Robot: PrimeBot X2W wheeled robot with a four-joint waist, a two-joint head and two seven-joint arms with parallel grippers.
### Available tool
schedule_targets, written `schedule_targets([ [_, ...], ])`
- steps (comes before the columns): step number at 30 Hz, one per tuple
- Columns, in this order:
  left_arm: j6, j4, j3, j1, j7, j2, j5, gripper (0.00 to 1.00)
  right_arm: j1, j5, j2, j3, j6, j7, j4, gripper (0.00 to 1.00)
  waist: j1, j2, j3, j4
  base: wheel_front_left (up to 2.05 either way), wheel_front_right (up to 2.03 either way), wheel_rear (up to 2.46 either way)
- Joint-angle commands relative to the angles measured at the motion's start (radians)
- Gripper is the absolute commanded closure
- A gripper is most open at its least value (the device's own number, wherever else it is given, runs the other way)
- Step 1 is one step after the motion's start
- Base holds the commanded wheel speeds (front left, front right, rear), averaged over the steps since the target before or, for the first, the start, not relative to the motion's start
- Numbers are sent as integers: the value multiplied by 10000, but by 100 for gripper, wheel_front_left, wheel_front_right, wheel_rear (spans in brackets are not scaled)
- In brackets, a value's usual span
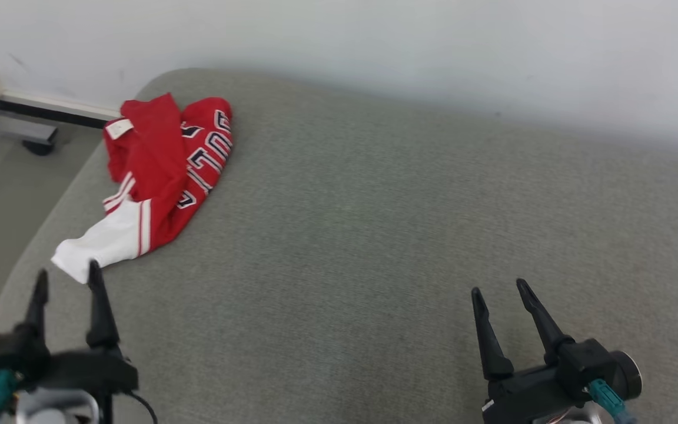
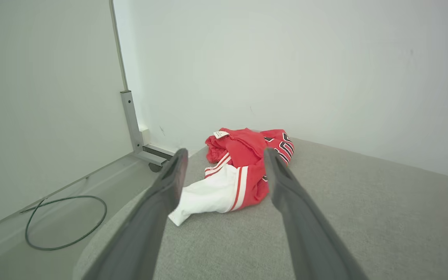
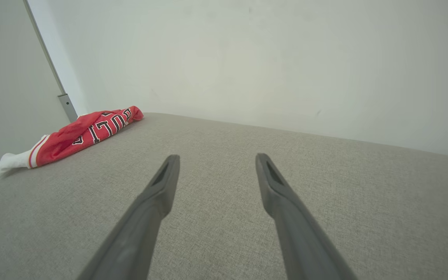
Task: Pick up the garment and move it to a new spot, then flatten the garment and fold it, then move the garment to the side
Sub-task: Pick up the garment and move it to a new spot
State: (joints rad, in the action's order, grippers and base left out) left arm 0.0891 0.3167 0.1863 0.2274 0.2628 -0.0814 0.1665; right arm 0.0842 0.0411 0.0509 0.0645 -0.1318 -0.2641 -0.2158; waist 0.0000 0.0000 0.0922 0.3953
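Note:
The garment [image 1: 159, 171] is a red jersey with white trim and dark lettering, lying crumpled at the far left corner of the grey padded surface [image 1: 374, 235]; a white sleeve end points toward me. My left gripper [image 1: 67, 277] hovers open just short of that white end, nothing between its fingers. In the left wrist view the garment [image 2: 243, 171] lies straight ahead between the spread fingers of the left gripper [image 2: 226, 153]. My right gripper [image 1: 498, 288] stands open over bare fabric at the lower right, far from the garment [image 3: 72, 136]; its own view shows the right gripper [image 3: 216, 157] empty.
A pale wall [image 1: 433, 47] runs along the surface's far edge. Off the left edge is floor with a metal frame foot [image 1: 15, 123] and a dark cable loop [image 2: 64, 221]. The rounded left corner of the surface lies beside my left gripper.

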Motion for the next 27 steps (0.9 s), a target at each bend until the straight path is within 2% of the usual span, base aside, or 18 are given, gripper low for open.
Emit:
schedule_targets([
  [1,88,272,152,443,29,-226,99,0,173,25,-14,84,24,-1,68,0,0,0,374,-704,0,0,0],
  [4,240,875,326,1342,29,-679,228,0,414,96,-14,224,24,-3,175,0,0,0,656,-1308,0,0,0],
  [9,319,2026,292,2884,-110,-1752,319,0,812,211,-11,247,24,-3,356,0,0,0,1276,-2340,0,0,0],
  [13,379,2841,330,3863,-828,-2467,672,0,1041,291,-13,219,24,-3,563,0,0,0,1793,-3113,0,0,0],
  [17,418,3532,355,4752,-1657,-3188,1171,0,1201,392,-19,239,24,-1,783,0,0,0,2208,-3678,0,0,0],
  [21,430,4093,439,5224,-2176,-3488,1636,0,1327,433,-16,271,24,-1,938,0,0,0,2503,-4024,0,0,0],
  [27,390,5141,417,5951,-3250,-4232,1928,0,1627,383,-19,305,24,-1,1245,0,0,0,3047,-4442,0,0,0],
])
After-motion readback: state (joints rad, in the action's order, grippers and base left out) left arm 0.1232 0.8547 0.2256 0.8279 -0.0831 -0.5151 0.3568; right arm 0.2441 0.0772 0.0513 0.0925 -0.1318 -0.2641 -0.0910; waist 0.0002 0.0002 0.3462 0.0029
